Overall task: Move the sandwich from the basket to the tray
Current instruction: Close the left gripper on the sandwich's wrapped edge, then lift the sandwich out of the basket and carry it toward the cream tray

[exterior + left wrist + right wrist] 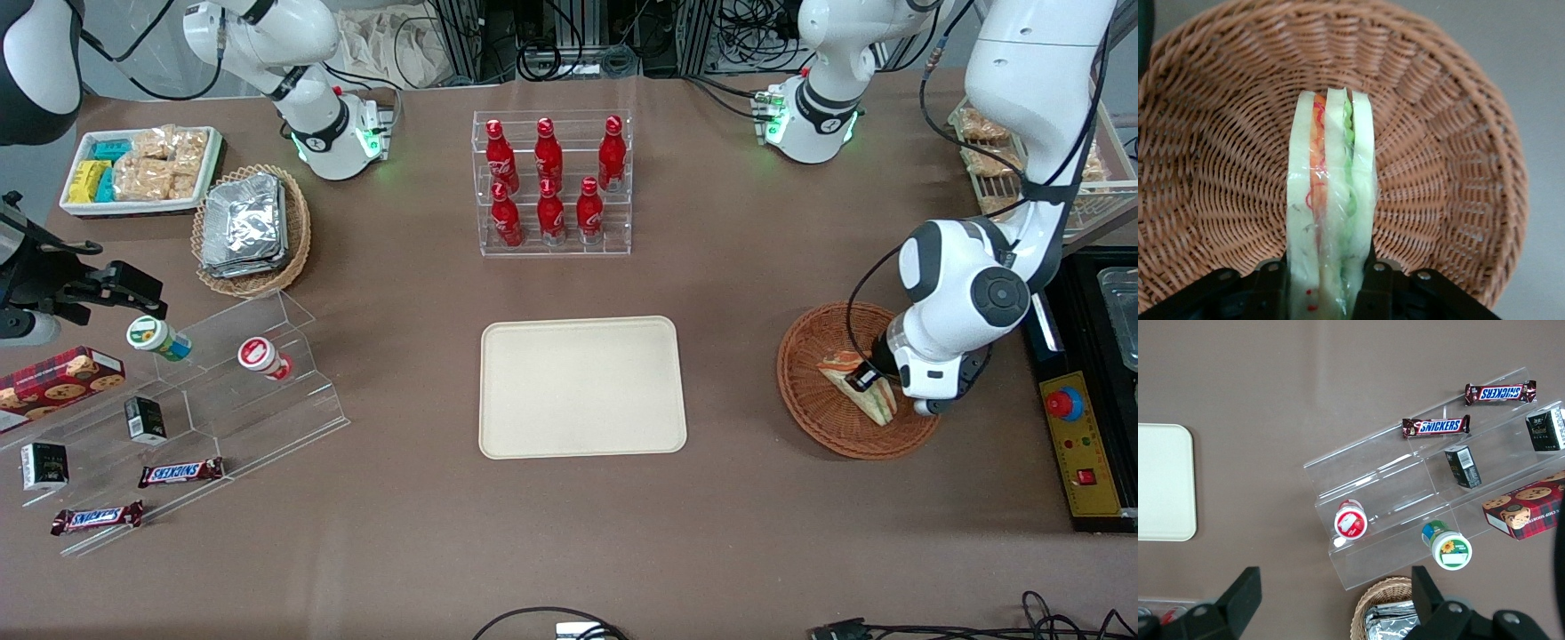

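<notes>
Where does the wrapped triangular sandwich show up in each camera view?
Front view: the clear-wrapped triangular sandwich lies in the round reddish-brown wicker basket, under the left gripper.
Left wrist view: sandwich stands on edge between the jaws, basket around it.
Right wrist view: not in it.
Shared landmark: the basket.

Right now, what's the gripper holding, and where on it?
The gripper is shut on the sandwich, fingers on its two bread faces at one end, inside the basket.
</notes>
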`<state>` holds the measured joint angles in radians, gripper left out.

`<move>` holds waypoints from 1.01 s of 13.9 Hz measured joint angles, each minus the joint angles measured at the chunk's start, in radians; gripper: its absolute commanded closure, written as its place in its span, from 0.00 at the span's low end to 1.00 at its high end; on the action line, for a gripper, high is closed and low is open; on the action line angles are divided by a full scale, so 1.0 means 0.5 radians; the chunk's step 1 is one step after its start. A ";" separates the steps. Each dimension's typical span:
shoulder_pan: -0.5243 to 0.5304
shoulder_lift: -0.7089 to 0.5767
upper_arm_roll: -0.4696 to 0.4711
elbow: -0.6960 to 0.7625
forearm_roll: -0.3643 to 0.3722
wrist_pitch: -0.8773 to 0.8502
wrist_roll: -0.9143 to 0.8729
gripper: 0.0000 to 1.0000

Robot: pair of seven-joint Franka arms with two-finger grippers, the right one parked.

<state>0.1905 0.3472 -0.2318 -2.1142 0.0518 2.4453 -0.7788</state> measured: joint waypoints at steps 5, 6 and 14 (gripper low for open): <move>-0.021 -0.073 -0.032 0.250 0.005 -0.499 0.005 1.00; -0.042 -0.096 -0.039 0.368 0.005 -0.722 0.005 1.00; -0.531 0.002 -0.173 1.174 0.001 -1.426 0.060 0.99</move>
<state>-0.0751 0.3484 -0.3184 -1.5271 0.0522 1.7324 -0.7488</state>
